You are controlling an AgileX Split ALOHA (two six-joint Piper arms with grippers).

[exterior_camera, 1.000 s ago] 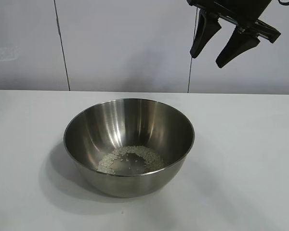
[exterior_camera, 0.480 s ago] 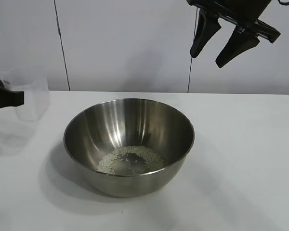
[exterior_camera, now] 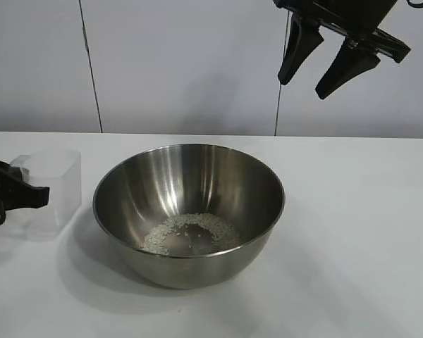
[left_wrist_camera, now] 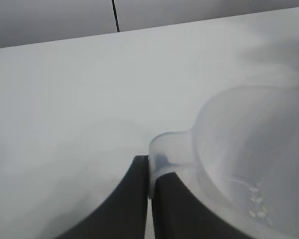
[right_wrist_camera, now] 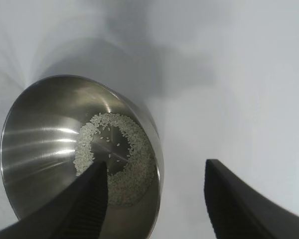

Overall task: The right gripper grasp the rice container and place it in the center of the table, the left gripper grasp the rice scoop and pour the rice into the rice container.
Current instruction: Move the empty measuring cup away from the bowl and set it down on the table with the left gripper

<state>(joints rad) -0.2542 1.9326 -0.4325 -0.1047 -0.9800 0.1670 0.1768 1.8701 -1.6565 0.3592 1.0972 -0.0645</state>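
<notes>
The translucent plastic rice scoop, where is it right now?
In the exterior view the translucent plastic rice scoop is tilted just above the white table, left of the steel bowl, its handle pinched by the left gripper.

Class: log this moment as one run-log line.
rice in rice container | rice scoop tilted just above table, held by left claw | right claw open, raised

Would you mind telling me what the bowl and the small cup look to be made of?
The rice container looks like polished stainless steel: shiny, with mirror-like streaks inside. The rice scoop appears to be frosted translucent plastic, since the table shows dimly through its walls.
</notes>
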